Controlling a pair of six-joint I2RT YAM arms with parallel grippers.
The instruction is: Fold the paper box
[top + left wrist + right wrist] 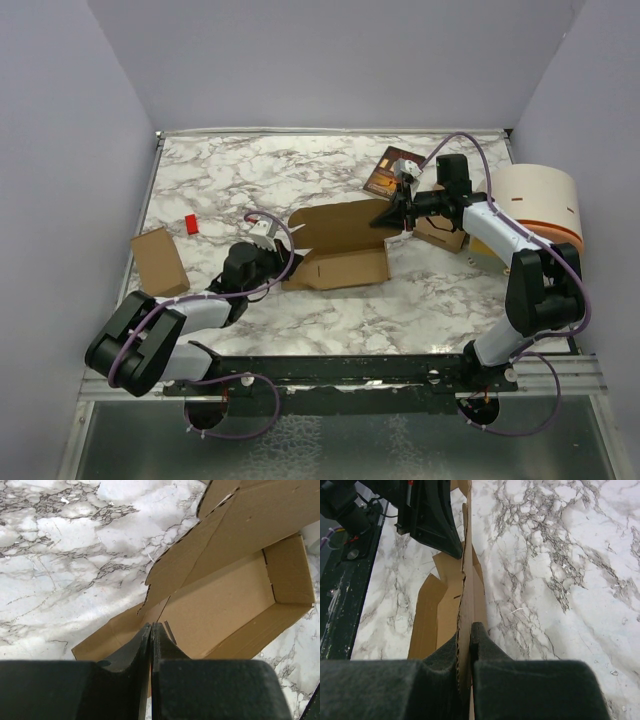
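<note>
The fold is midway, I judge. The paper box [340, 248] sits half-formed at the centre of the marble table [220, 180]. It is a shallow tray with some walls raised and a broad panel tilted up along its 12 o'clock side, and only the right arm has an end pinched.

Nearest, the left arm lies low from its base at 7 o'clock, with the forearm stretched toward 2 o'clock. The left gripper [151, 630] is closed to a hairline at the box's 9 o'clock end. Its wrist view shows the fingertips meeting empty near the edge of the short end wall, with the open tray beyond.

Farther off, the right arm rises from 5 o'clock, bends at the elbow and reaches toward 9 o'clock. The right gripper [465, 632] is clamped on a cardboard panel at the box's 3 o'clock end, seen edge-on between its fingers.

The next move probably calls for both grippers together: one steadies while the other swings its flap along the crease without tearing it, then tucks the tabs in.

A booklet [383, 175] lies at 1 o'clock and a white drum [535, 195] at 3 o'clock.
</note>
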